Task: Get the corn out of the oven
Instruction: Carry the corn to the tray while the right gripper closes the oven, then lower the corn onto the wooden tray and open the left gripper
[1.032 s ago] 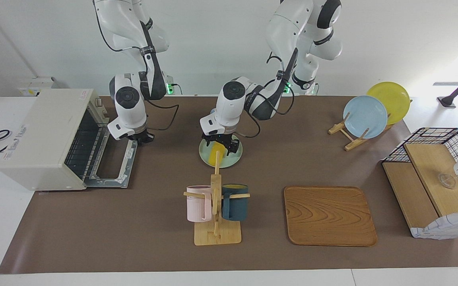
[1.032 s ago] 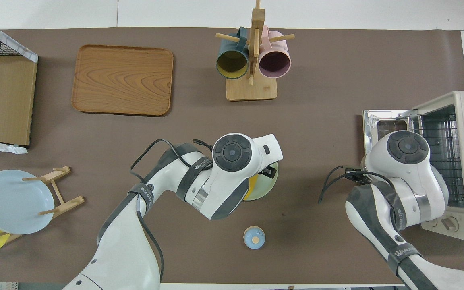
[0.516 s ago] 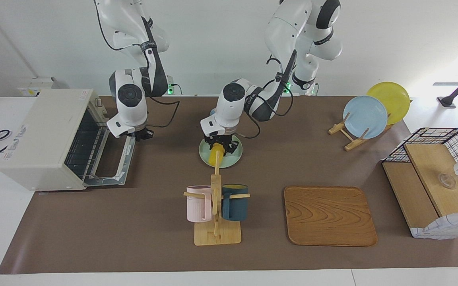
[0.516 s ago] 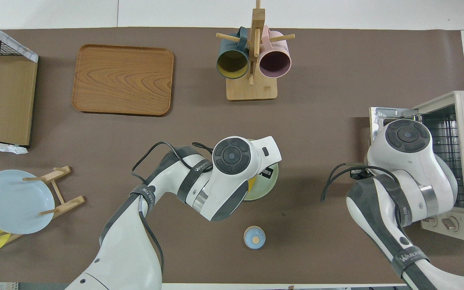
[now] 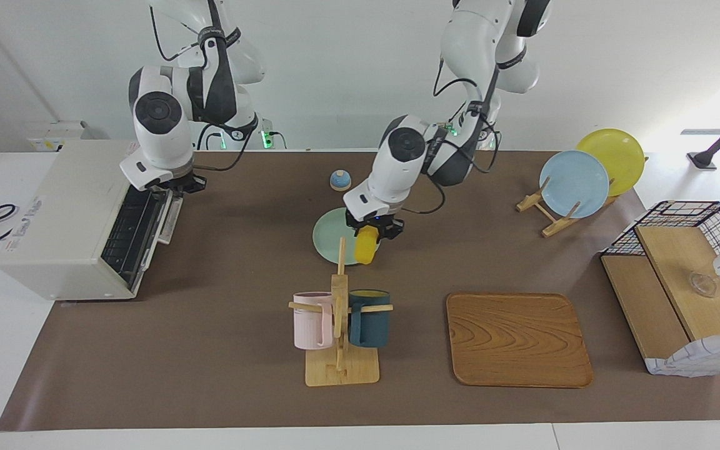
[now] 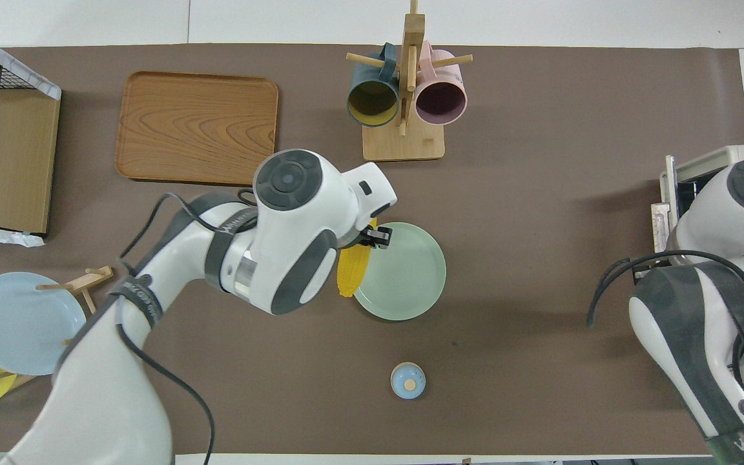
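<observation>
The yellow corn (image 5: 366, 245) hangs from my left gripper (image 5: 373, 231), which is shut on its upper end. In the overhead view the corn (image 6: 350, 275) is over the rim of the pale green plate (image 6: 411, 274) on the side toward the left arm's end. The cream oven (image 5: 66, 219) stands at the right arm's end of the table. Its dark door (image 5: 134, 234) is tilted up, nearly closed. My right gripper (image 5: 171, 185) is shut and sits at the door's top edge. In the overhead view the right arm covers that gripper and most of the oven (image 6: 701, 163).
A small blue dome (image 5: 340, 180) lies nearer to the robots than the green plate (image 5: 330, 240). The mug rack (image 5: 340, 319) stands farther out, with the wooden tray (image 5: 518, 339) beside it. A plate rack (image 5: 575, 181) and basket shelf (image 5: 685, 294) fill the left arm's end.
My left gripper shut on the corn and lifted it off the green plate toward the left arm's end. My right arm raised the oven door from flat open to nearly closed.
</observation>
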You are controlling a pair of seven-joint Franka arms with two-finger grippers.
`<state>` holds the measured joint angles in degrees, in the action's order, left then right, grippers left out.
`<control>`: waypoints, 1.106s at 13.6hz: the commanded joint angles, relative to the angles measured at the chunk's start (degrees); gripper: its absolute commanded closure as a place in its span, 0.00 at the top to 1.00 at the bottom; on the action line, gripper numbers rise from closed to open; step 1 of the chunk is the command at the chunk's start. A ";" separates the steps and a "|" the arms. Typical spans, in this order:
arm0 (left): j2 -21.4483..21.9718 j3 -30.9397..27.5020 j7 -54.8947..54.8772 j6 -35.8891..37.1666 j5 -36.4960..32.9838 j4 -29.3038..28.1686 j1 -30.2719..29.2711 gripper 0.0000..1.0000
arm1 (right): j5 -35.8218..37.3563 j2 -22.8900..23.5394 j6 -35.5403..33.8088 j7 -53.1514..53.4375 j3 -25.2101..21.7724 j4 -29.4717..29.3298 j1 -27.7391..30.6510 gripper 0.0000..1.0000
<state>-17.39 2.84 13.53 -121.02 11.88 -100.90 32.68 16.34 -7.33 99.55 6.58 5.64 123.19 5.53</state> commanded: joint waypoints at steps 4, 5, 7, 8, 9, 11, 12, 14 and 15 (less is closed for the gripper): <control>-3.06 0.24 -4.38 2.90 -6.42 5.60 -18.50 0.00 | 3.17 -2.16 1.36 -8.95 -0.63 -0.93 5.81 0.00; -6.57 0.24 -4.47 2.90 -6.69 9.63 -20.01 0.00 | 3.08 -2.07 -0.13 -8.95 -0.54 -2.24 5.46 0.00; -15.44 0.24 -5.17 2.72 -6.52 19.38 -22.91 0.00 | 2.64 -1.55 -3.91 -9.04 -0.28 -6.10 5.11 0.00; -18.79 0.24 -5.35 2.46 -6.52 23.69 -24.49 0.00 | 2.38 -1.11 -6.19 -9.04 -0.10 -8.65 4.85 0.00; -20.74 0.24 -6.48 2.02 -6.52 25.82 -25.90 0.00 | 2.12 -0.32 -8.39 -8.95 -0.10 -11.11 3.71 0.00; -22.33 0.24 -10.00 -1.82 -6.43 25.94 -27.41 0.00 | -1.38 1.52 -11.82 -9.04 -0.10 -16.47 2.39 0.00; -22.78 0.24 -10.18 -3.94 -6.52 25.67 -27.50 0.00 | -4.88 2.84 -13.31 -9.04 -0.10 -19.63 2.47 0.00; -23.65 0.24 -10.27 -5.54 -6.61 25.32 -27.32 0.00 | -9.90 5.39 -15.87 -8.78 -0.10 -25.08 2.30 0.00; -24.18 0.24 -10.36 -6.15 -6.70 25.32 -27.15 0.00 | -12.28 6.27 -17.36 -8.86 -0.10 -27.11 2.38 0.00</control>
<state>-40.17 2.71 3.58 -125.98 6.14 -76.97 5.26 8.15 -5.04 85.62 -1.70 5.48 102.49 7.40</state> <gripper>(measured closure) 0.441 0.991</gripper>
